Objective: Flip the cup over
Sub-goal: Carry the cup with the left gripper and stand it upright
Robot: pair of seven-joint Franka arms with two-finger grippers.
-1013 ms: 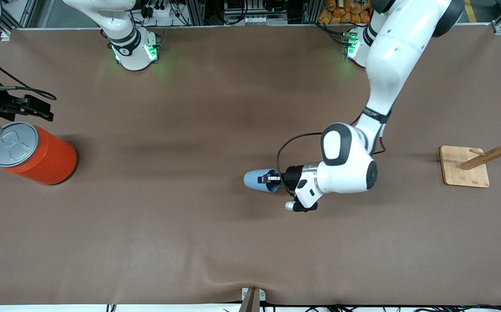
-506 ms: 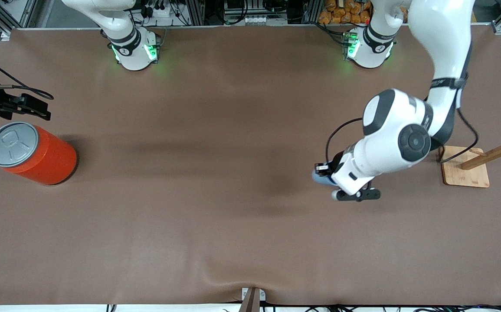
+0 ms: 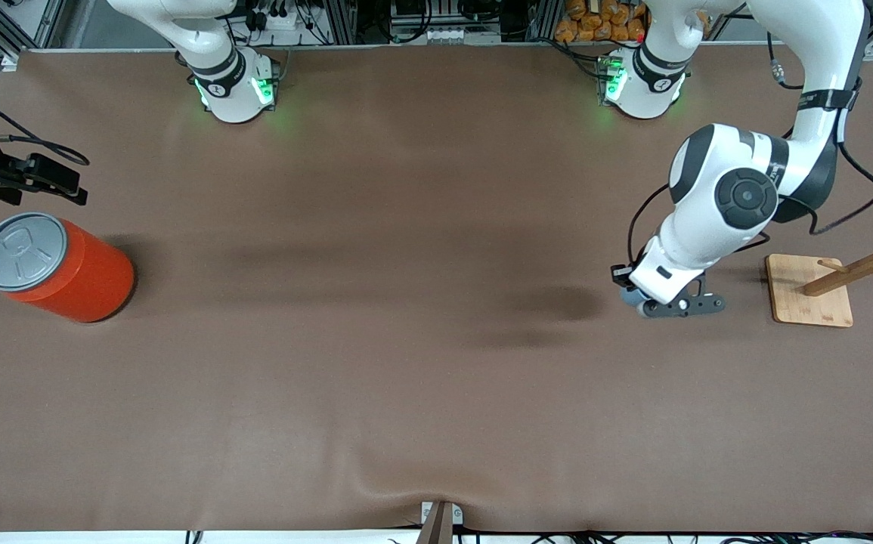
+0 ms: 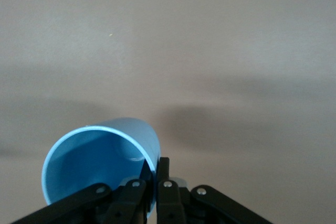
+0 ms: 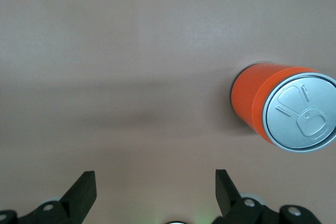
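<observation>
A small light-blue cup [image 4: 100,161] with a darker blue inside hangs above the table, its mouth turned toward the left wrist camera. My left gripper [image 4: 156,170] is shut on the cup's rim wall, one finger inside and one outside. In the front view only a sliver of the cup [image 3: 630,297] shows under the left gripper [image 3: 623,278], which is over the table beside the wooden stand. My right gripper [image 5: 156,187] stands open with nothing between its fingers. It is beside the orange can, at the right arm's end of the table [image 3: 77,189].
A large orange can [image 3: 58,268] with a grey lid stands upright at the right arm's end, also seen in the right wrist view [image 5: 283,111]. A wooden stand [image 3: 810,291] with pegs sits at the left arm's end. A brown mat [image 3: 406,340] covers the table.
The left arm has lifted the cup from the table's middle and carried it toward the wooden stand, turning its wrist. The right gripper has drifted slightly away from the orange can.
</observation>
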